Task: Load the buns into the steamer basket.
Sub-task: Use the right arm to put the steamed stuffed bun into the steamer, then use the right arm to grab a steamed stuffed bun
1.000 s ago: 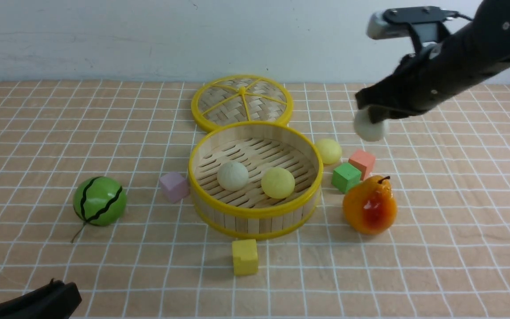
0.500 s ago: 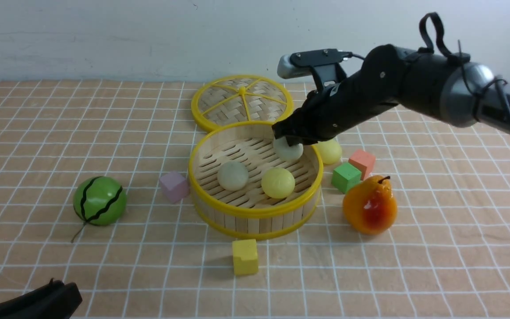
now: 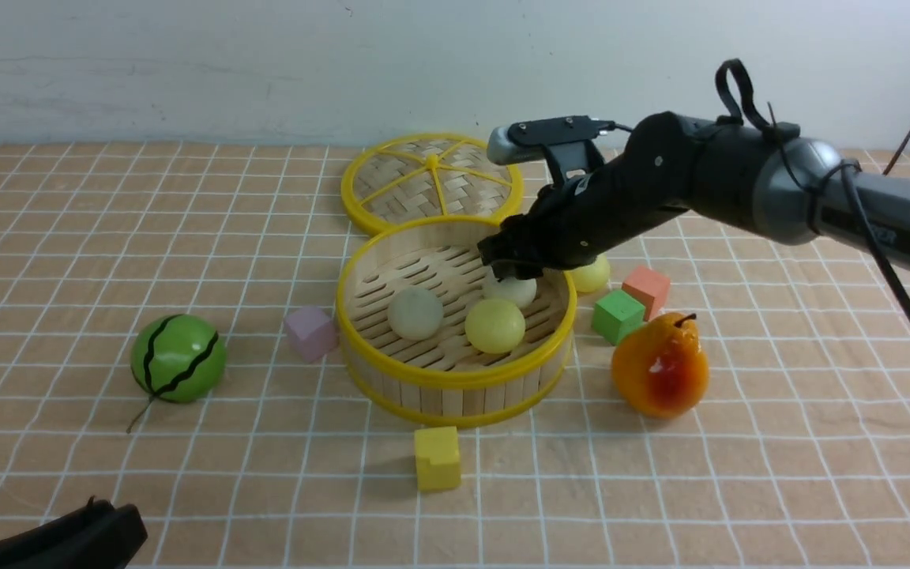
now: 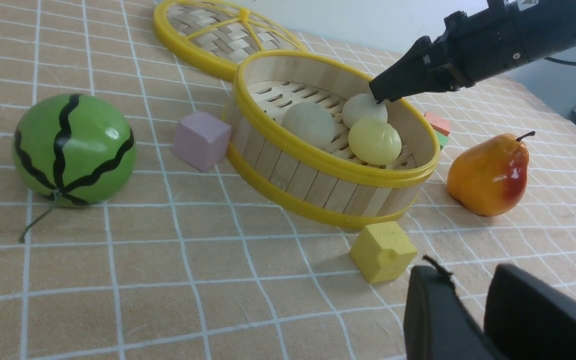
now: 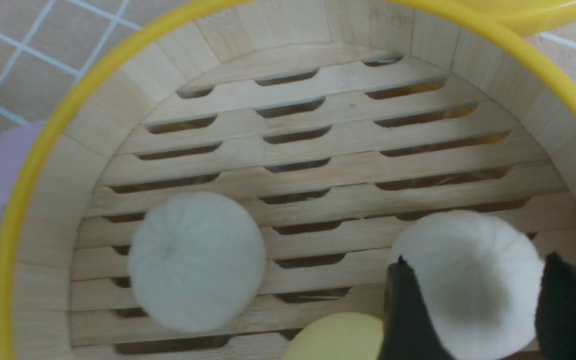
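The steamer basket stands mid-table with three buns on its slatted floor: an off-white one, a pale yellow one and a second off-white one at the back right. My right gripper reaches over the rim and stands open, its fingers either side of that second off-white bun, which rests on the slats. Another pale yellow bun lies on the table just right of the basket, partly behind the arm. My left gripper hovers low at the near left, open and empty.
The woven lid lies behind the basket, touching it. A watermelon ball sits at the left and a pear at the right. Around the basket lie a pink cube, a yellow cube, a green cube and a salmon cube.
My right arm swung left from above the table's right side and came down into the basket with the off-white bun. Its fingers have spread and the bun now lies on the slats.
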Available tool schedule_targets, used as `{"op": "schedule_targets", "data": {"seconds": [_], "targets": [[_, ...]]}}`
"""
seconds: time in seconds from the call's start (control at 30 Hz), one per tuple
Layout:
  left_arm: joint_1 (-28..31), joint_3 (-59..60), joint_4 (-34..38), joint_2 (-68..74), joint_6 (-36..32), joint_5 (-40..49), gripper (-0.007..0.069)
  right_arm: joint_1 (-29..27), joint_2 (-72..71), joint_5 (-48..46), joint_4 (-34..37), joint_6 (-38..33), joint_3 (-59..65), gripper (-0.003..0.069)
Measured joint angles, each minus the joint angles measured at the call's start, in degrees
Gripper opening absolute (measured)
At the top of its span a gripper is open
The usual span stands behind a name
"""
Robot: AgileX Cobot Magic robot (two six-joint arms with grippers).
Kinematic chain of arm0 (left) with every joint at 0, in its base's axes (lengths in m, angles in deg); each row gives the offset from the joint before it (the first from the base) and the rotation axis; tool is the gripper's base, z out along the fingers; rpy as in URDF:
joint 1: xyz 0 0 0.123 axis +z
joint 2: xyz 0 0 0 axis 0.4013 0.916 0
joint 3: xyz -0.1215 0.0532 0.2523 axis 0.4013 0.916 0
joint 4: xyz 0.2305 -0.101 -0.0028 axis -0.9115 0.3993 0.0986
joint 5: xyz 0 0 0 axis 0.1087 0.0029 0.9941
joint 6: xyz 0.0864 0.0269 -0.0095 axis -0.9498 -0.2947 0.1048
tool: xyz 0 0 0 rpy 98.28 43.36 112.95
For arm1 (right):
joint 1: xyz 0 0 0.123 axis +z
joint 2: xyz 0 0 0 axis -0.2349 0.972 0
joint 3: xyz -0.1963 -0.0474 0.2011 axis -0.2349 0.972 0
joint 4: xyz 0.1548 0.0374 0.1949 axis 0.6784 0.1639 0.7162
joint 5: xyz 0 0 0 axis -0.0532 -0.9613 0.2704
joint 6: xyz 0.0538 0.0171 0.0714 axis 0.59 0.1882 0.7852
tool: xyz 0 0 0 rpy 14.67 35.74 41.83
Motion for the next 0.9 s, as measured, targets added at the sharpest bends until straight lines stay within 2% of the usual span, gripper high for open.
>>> {"op": "schedule_targets", "data": {"seconds": [0.07,0.17,0.27,0.37,0.5,0.9], "targets": [[0.0,0.0,0.0,0.0,0.0,0.0,0.0162,-0.3,-1.7,-2.9,0.2,0.0,-1.1,0.0409],[0.0,0.0,0.0,0.0,0.0,0.0,0.0165,-2.0,-4.4,-7.6,0.1,0.6,-3.5,0.0409],[0.0,0.0,0.0,0.0,0.0,0.0,0.0165,-4.2,-4.9,-10.3,-1.0,3.5,-5.6,0.0382],[0.0,0.0,0.0,0.0,0.0,0.0,0.0165,-7.8,-3.4,-12.6,-3.4,8.1,-7.5,0.0318],[0.0,0.0,0.0,0.0,0.0,0.0,0.0165,-8.9,0.4,-12.3,-4.4,9.0,-8.0,0.0281],[0.0,0.0,0.0,0.0,0.0,0.0,0.0167,-8.7,7.6,-2.7,-7.9,8.9,-8.6,0.0273]]}}
